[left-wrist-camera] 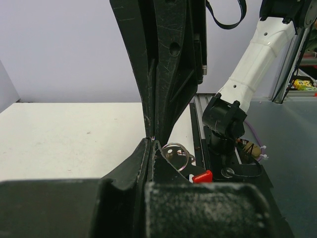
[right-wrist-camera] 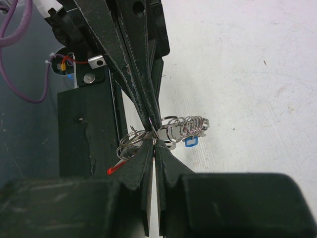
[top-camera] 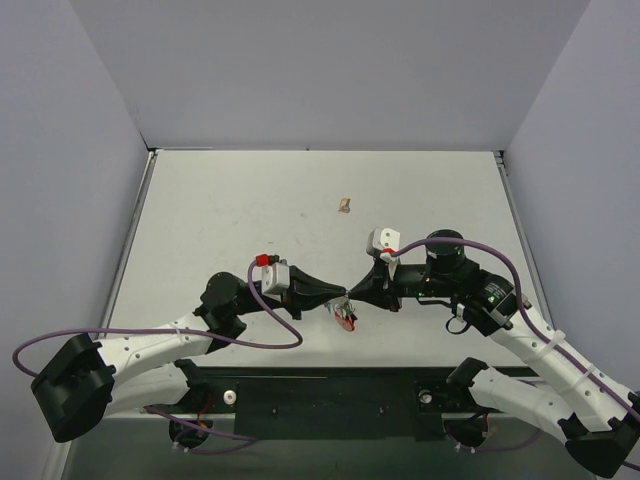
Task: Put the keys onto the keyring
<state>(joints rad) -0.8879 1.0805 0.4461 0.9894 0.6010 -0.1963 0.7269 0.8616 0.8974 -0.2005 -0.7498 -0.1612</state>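
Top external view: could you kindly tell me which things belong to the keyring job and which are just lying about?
Job in hand: bunch of tiny silver-grey metal keys and wire rings with red and blue bits; left gripper and right gripper, both shut on that bunch.
Lying about: small tan lump, farther back on the white table.

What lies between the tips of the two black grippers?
A bunch of tiny silver metal keys and rings with red and blue bits, pinched by the left gripper and right gripper; the right wrist view shows it.
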